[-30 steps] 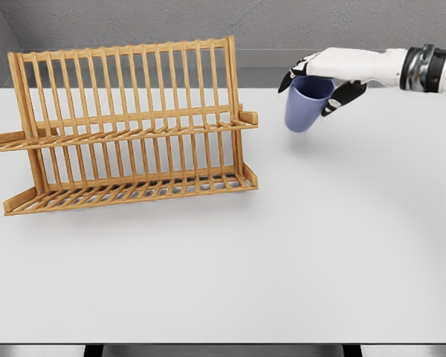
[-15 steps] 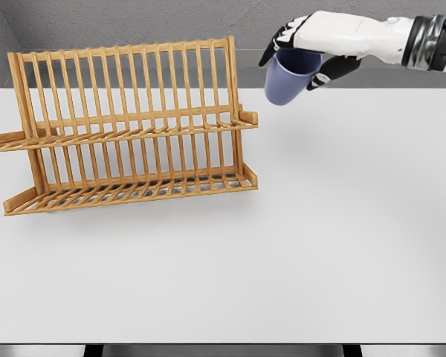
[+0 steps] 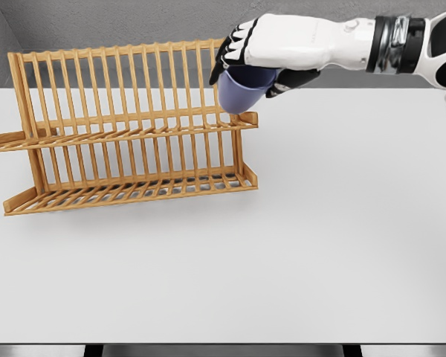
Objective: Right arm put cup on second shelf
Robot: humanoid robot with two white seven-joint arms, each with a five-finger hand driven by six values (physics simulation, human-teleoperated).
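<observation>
My right hand point(image 3: 254, 61) is shut on a blue-purple cup point(image 3: 239, 92), gripping it from above by the rim. The cup hangs upright in the air, its base just above the right end of the upper shelf point(image 3: 134, 132) of the wooden dish rack point(image 3: 126, 126). The rack stands on the left half of the white table point(image 3: 320, 223), with a lower shelf point(image 3: 134, 191) near the tabletop. The hand's palm hides the cup's opening. The left arm does not show.
The rack's tall vertical slats point(image 3: 119, 78) rise behind the upper shelf, right beside the cup. A grey wall runs behind the table's far edge.
The right hand has carried the cup up and to the left, from over the open table to the right end of the rack's upper shelf.
</observation>
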